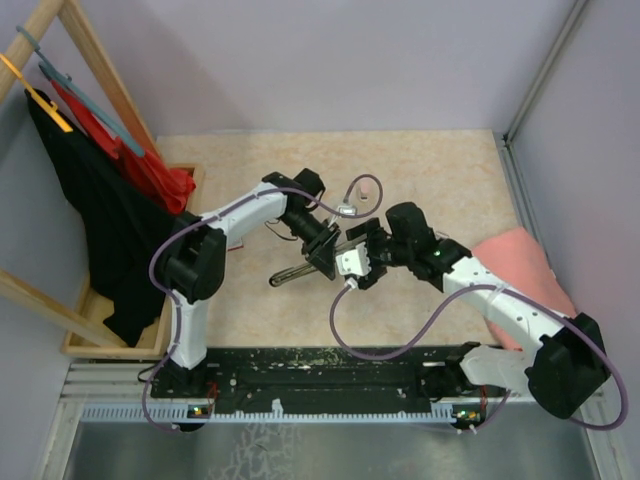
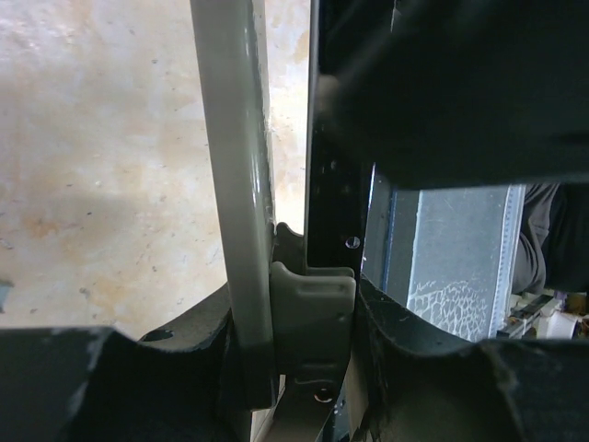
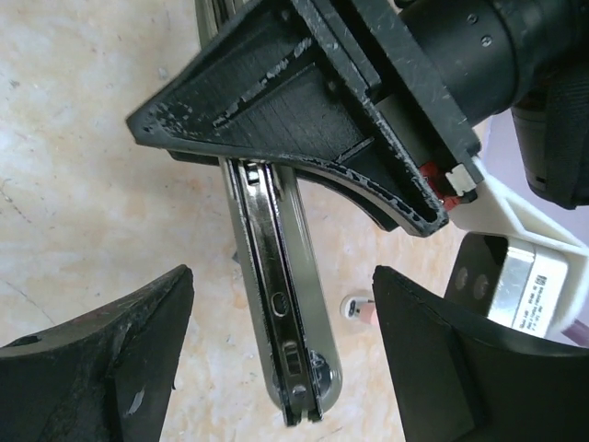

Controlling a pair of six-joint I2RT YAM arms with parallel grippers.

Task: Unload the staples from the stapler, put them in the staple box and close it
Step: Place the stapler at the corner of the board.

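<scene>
- Grips long grey metal stapler [image 3: 276,304] in narrowed left end effector [image 3: 276,101].
- Holds right end effector [image 3: 283,276] wide open, empty, facing it.
- Needs steady clamp, centred closing.

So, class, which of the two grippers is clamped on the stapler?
The left gripper: it pinches the stapler, whereas the right gripper stands open, gripping nothing.

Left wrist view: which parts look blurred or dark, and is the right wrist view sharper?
Left wrist view: stapler soft from closeness, with pale glare along its grey arm; dark blurred mass upper right. Right wrist view: stapler sharp, table evenly lit.
</scene>
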